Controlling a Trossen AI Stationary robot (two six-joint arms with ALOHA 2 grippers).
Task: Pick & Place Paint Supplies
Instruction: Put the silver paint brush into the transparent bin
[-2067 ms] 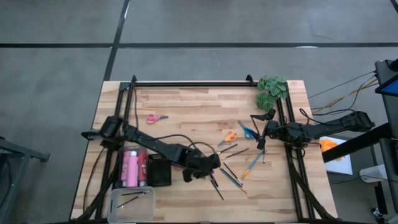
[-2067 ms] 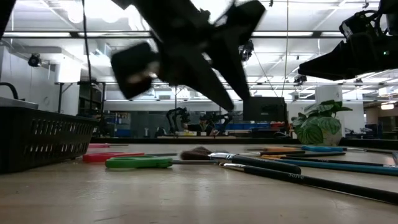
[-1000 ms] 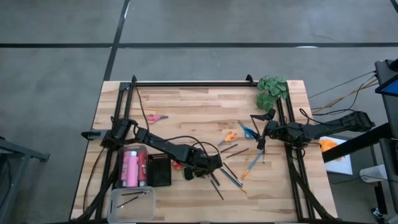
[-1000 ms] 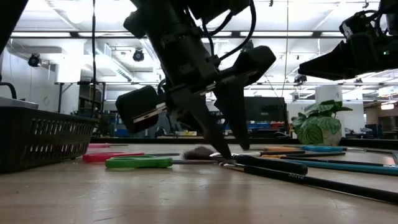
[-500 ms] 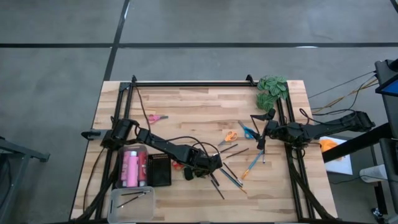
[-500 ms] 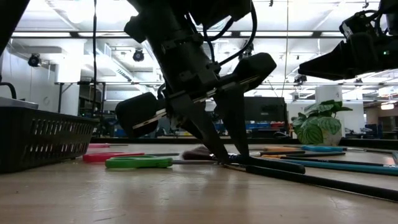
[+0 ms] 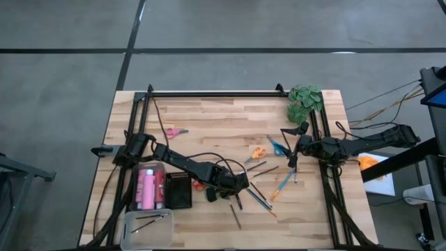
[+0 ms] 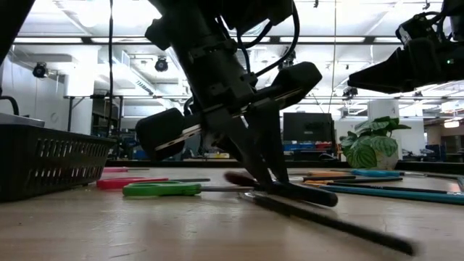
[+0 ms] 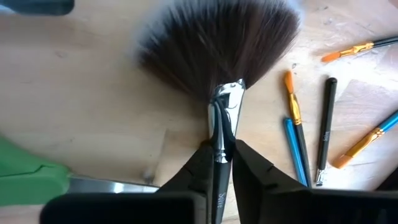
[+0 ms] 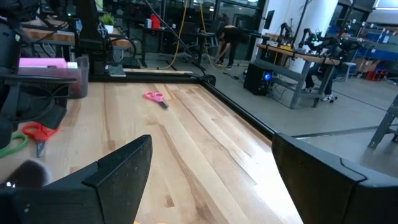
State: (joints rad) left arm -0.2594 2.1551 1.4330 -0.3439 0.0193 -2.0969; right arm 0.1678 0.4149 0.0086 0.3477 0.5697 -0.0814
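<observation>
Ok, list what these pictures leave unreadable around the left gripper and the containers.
- Fan brush: its handle end is hidden in the left wrist view between the left gripper's closed fingers.
- Clear tray: too small in the high view to count its brushes.
- Black basket: the low view shows only its wall, so its contents are hidden.

Non-task clutter on wooden tabletop [image 7: 209, 115]
Green leafy clump [image 7: 305, 101] at far right corner; black basket [image 7: 178, 191] and clear bin [image 7: 146, 224] near left edge.
</observation>
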